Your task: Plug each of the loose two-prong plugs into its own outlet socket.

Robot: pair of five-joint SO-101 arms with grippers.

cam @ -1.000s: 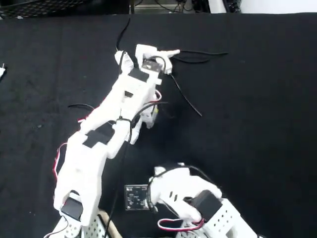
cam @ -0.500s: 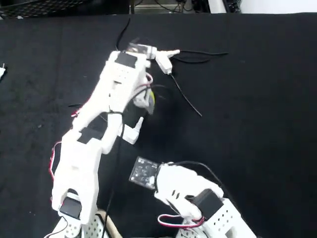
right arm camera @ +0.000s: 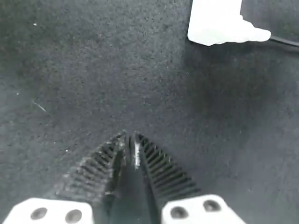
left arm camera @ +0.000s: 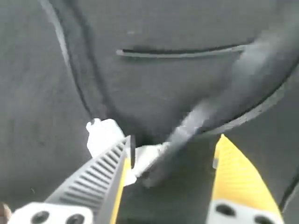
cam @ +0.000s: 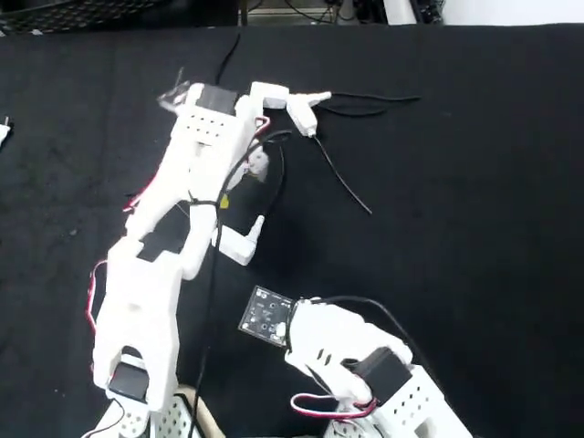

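Note:
A white two-prong plug (cam: pixel 243 243) lies on the black table (cam: pixel 456 182) between the two arms, its black cable running toward the back. The same plug (right arm camera: pixel 219 23) lies ahead of my right gripper (right arm camera: pixel 130 140), which is shut with nothing in it, low over the cloth. My left gripper (left arm camera: pixel 170 154) is open, its yellow-tipped fingers (left arm camera: pixel 231 172) wide apart. A small white plug piece (left arm camera: pixel 103 135) and a blurred dark cable (left arm camera: pixel 219 107) sit between and just past them. Two more white plug or socket pieces (cam: pixel 272 92) (cam: pixel 305 113) lie at the back centre.
Thin black cables (cam: pixel 342 182) trail from the white pieces across the back middle of the table. A small white item (cam: pixel 4 130) sits at the far left edge. The left arm (cam: pixel 182 201) stretches diagonally toward the back; the right arm (cam: pixel 347 365) stays near the front.
The left arm has swung leftward and back, uncovering the white plug in the middle. The right arm's wrist shifted slightly forward a second ago and has held since.

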